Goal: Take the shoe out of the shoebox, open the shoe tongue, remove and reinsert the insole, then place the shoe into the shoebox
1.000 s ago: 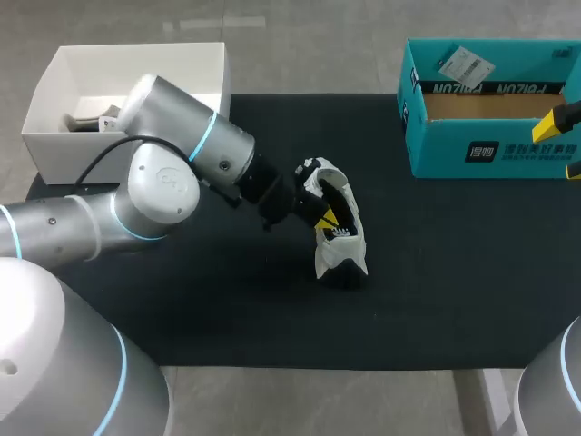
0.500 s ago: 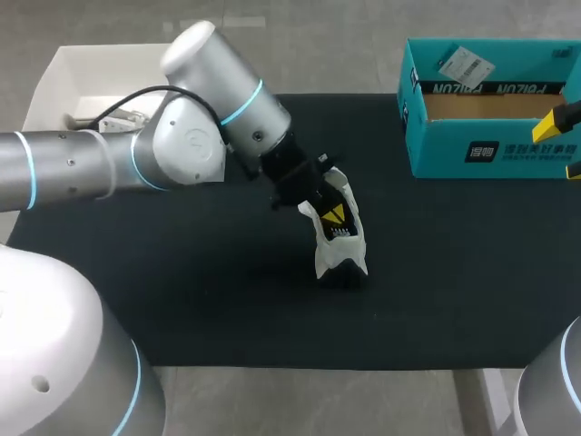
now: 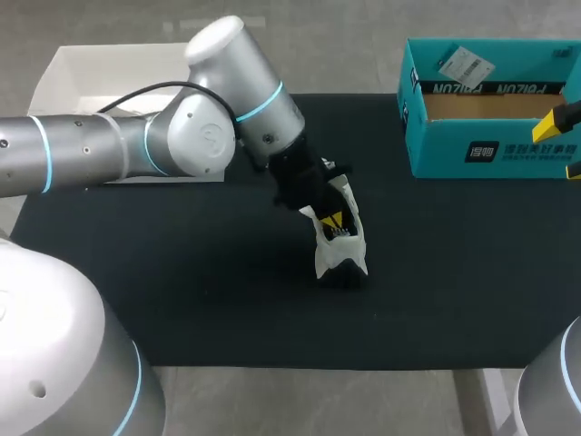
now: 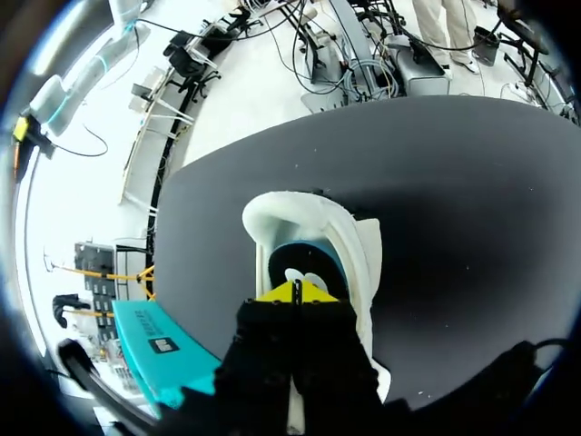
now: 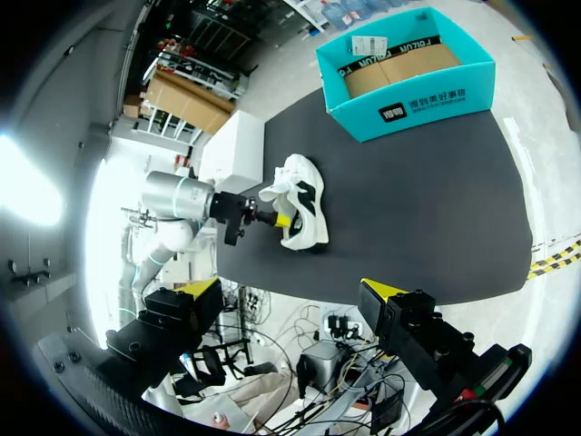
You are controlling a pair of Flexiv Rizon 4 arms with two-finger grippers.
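A black mat (image 3: 454,282) covers the table. My left arm (image 3: 209,136) comes in from the left side and stretches across the mat to its middle. The teal shoebox (image 3: 472,150) stands open at the far right corner of the mat, with bare brown cardboard showing on its floor. A white box (image 3: 118,68) sits at the far left corner, partly hidden behind the left arm.

The white-and-black shoe (image 3: 338,243) is out of the shoebox and well apart from it. It rests on the mat near the middle, with its opening turned towards the left arm. In the left wrist view its white padded collar curves around the opening, and a blue insole (image 4: 304,262) shows inside.

The left gripper (image 4: 295,292) reaches into that opening. Its two yellow tips are pressed together with only a thin seam between them, just above the insole. I cannot tell whether anything thin is pinched there.

The right gripper (image 5: 289,292) is raised at the far right, by the teal shoebox, far from the shoe. Its fingers (image 5: 195,291) are spread wide with nothing between them.
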